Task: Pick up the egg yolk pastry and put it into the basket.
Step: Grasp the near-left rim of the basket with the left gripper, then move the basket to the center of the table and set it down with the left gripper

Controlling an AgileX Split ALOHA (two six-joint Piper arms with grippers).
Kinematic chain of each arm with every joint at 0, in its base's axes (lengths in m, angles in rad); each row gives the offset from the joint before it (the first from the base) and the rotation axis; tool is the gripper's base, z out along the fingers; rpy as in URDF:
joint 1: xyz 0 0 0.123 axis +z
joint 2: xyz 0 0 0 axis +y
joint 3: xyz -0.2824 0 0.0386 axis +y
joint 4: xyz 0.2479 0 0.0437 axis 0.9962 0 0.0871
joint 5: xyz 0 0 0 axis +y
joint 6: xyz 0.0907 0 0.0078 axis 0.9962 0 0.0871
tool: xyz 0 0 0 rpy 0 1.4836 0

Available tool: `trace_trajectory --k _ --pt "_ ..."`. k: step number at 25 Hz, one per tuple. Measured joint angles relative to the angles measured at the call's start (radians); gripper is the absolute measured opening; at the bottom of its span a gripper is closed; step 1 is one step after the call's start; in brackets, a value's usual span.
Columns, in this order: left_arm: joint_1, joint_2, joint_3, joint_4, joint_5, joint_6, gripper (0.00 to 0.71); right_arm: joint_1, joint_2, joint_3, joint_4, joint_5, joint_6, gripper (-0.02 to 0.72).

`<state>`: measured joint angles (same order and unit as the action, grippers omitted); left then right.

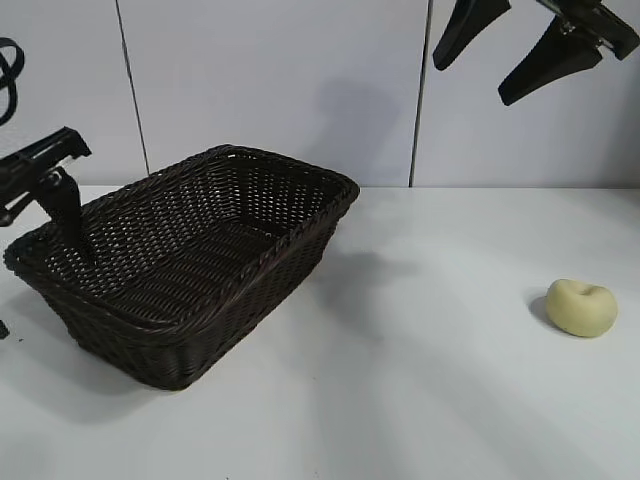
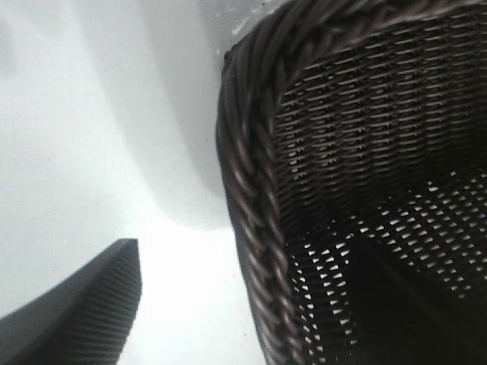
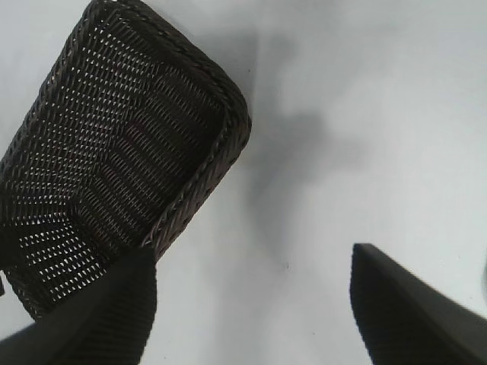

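The egg yolk pastry [image 1: 580,307], a small pale yellow bun with a dimple, lies on the white table at the right, far from the basket. The dark brown wicker basket [image 1: 240,152] stands at the left and holds nothing. My right gripper [image 1: 472,82] is open and empty, high above the table at the upper right, well above the pastry. In the right wrist view my right gripper [image 3: 253,251] looks down on bare table beside the basket [image 3: 236,114]. My left gripper [image 2: 247,243] is open and straddles the basket's braided rim [image 2: 251,190] at its left corner.
A white wall with vertical panel seams stands behind the table [image 1: 430,400]. White table surface lies between the basket and the pastry.
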<state>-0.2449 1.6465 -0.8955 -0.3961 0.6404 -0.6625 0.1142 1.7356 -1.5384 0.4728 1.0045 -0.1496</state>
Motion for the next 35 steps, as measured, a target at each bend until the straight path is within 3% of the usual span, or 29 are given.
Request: trace_trajectory --k 4,10,12,17,18,26,35 --pt "-0.040 0.065 0.000 -0.004 -0.075 -0.023 0.542 0.000 0.000 0.000 -0.002 0.000 0.000 0.519" --pt "-0.041 0.115 0.000 -0.004 -0.125 -0.050 0.517 0.000 0.000 0.000 -0.012 0.009 0.000 0.519" --pt "-0.041 0.115 0.000 -0.006 -0.131 -0.055 0.440 0.000 0.000 0.000 -0.012 0.013 0.000 0.519" --pt "-0.041 0.115 0.000 -0.012 -0.135 -0.094 0.120 0.000 0.000 0.000 -0.012 0.020 0.000 0.519" --pt "-0.039 0.115 0.000 -0.017 -0.143 -0.102 0.099 0.000 0.000 0.000 -0.012 0.021 0.000 0.519" --pt "-0.039 0.105 -0.048 -0.005 -0.069 -0.071 0.099 0.000 0.000 0.000 -0.012 0.023 0.000 0.519" --pt "-0.039 0.102 -0.223 0.014 0.120 0.185 0.099 0.000 0.000 0.000 -0.012 0.036 0.000 0.519"
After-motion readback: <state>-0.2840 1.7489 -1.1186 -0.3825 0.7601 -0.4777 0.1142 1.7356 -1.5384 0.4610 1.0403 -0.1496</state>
